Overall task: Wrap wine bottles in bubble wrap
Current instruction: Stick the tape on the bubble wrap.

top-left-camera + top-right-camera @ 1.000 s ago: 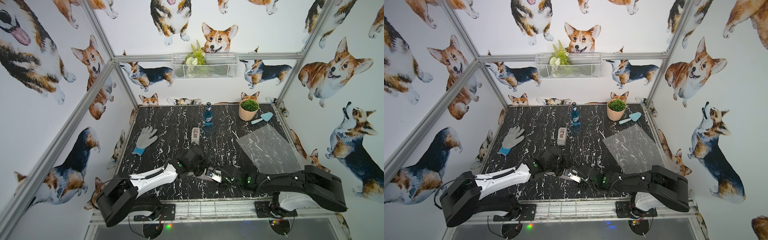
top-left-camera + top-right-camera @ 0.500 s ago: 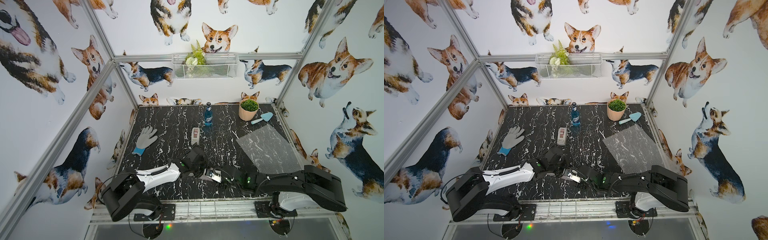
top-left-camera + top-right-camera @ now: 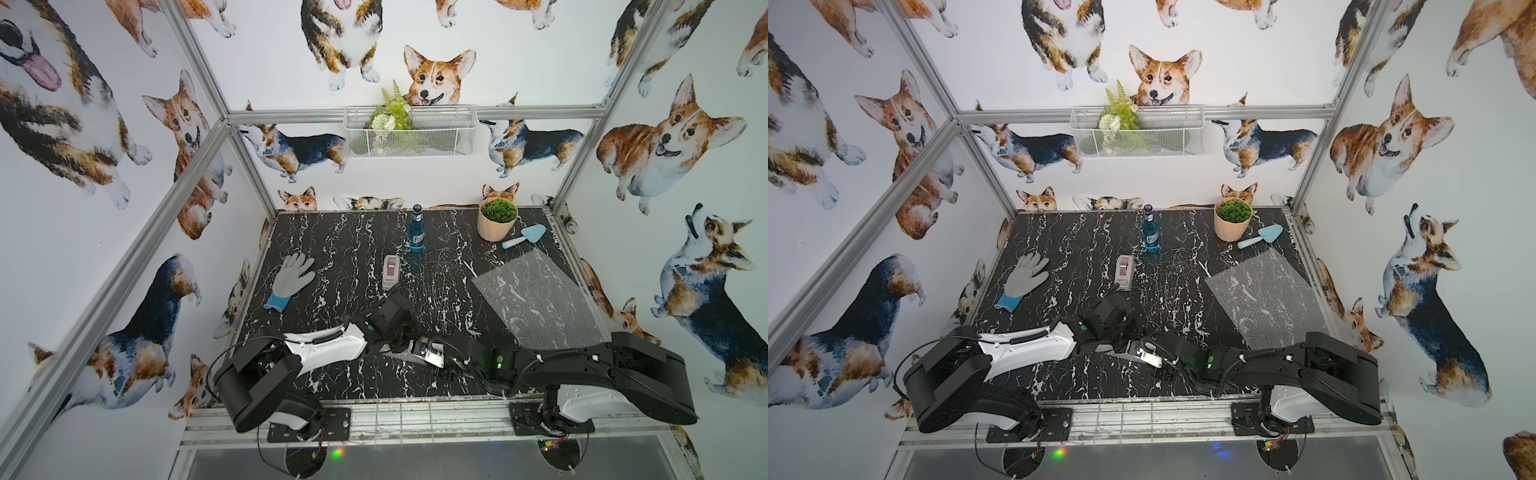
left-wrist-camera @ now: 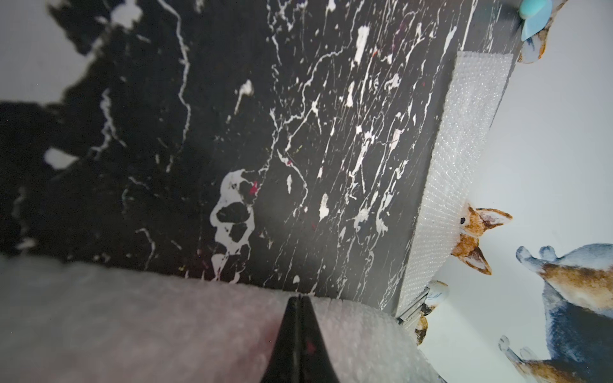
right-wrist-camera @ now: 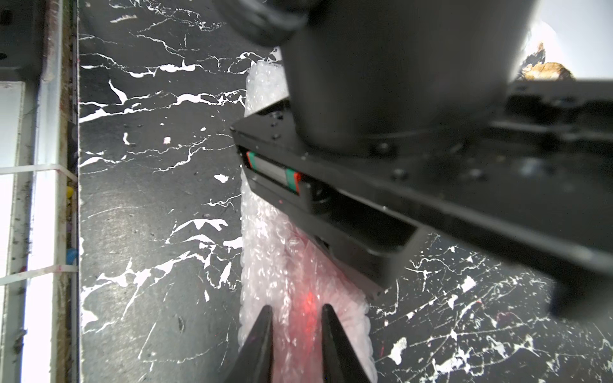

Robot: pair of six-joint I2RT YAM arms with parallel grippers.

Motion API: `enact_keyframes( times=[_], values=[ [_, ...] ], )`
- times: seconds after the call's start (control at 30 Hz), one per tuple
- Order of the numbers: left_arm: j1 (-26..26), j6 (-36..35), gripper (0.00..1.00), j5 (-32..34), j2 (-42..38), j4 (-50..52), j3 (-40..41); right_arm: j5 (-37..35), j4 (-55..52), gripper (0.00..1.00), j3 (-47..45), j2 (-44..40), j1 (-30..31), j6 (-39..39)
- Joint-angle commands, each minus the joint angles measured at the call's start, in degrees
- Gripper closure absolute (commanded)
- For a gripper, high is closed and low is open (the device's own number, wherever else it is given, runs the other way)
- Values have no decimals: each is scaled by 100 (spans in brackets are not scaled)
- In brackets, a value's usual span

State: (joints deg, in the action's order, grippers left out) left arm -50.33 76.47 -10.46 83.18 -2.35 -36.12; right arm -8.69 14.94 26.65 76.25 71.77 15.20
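A red-pink wine bottle lies rolled in bubble wrap (image 5: 282,265) near the table's front middle, its red showing through the film. My right gripper (image 5: 297,310) is shut on this bundle, one finger on each side of the red core. My left gripper (image 4: 300,298) is shut, its tips resting on top of the same roll (image 4: 166,325) at its far edge. Its body (image 5: 365,199) hides much of the bundle. In both top views the blue wine bottle (image 3: 416,232) (image 3: 1150,237) stands upright at the back. A flat sheet of bubble wrap (image 3: 536,299) (image 3: 1266,299) lies at the right.
A grey tape dispenser (image 3: 390,272) lies just behind the grippers, and a grey glove (image 3: 291,280) is at the left. A potted plant (image 3: 496,220) and a light-blue trowel (image 3: 524,236) sit at the back right. The table's front rail (image 5: 49,165) runs close to the bundle.
The left arm's rear links have shifted a little to the right. Both gripper heads stay over the wrapped bundle at the front middle.
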Motion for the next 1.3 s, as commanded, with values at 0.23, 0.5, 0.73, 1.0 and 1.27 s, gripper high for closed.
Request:
enact_keyframes(
  times=[0.23,0.5,0.73,1.0,1.27],
  values=[
    [-56,-373,100,395,323,847,-14,146,-1028,57,-139,-299,17,-278],
    [-56,-412,100,422,342,878,26,303,-1278,50,-165,-1004,-208,-515],
    [-56,-517,100,421,52,1020,-194,614,-1362,45,-217,-1714,-645,-807],
    [-22,-661,88,422,-20,1121,-466,806,-1573,40,-108,-2003,-803,-865],
    [185,-1252,68,565,-340,1772,-971,1210,-1797,24,47,-2326,-1395,-1330]
  ],
)
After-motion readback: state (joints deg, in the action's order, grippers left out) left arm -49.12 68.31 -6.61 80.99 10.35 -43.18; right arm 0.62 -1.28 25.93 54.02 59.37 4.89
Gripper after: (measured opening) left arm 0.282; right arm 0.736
